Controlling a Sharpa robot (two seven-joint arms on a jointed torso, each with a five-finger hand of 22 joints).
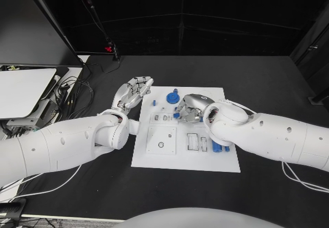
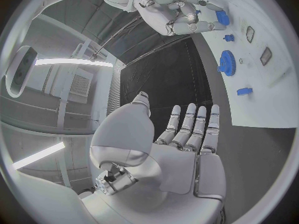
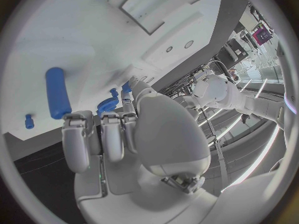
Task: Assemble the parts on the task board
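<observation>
While the blue gear (image 1: 173, 99) lies flat at the far end of the task board (image 1: 185, 161), the right hand (image 1: 192, 106) hovers just beside it, fingers curled, grip unclear; the left hand (image 1: 132, 93) waits empty and spread over the tabletop (image 1: 82, 190).

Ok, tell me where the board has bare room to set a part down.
The task board is bare along its near edge, below the recessed slots. The far right corner is also bare. The far middle is crowded: the blue gear and small blue pieces lie there, and the right hand hovers over them. The left hand is spread beside the board's far left edge.
</observation>
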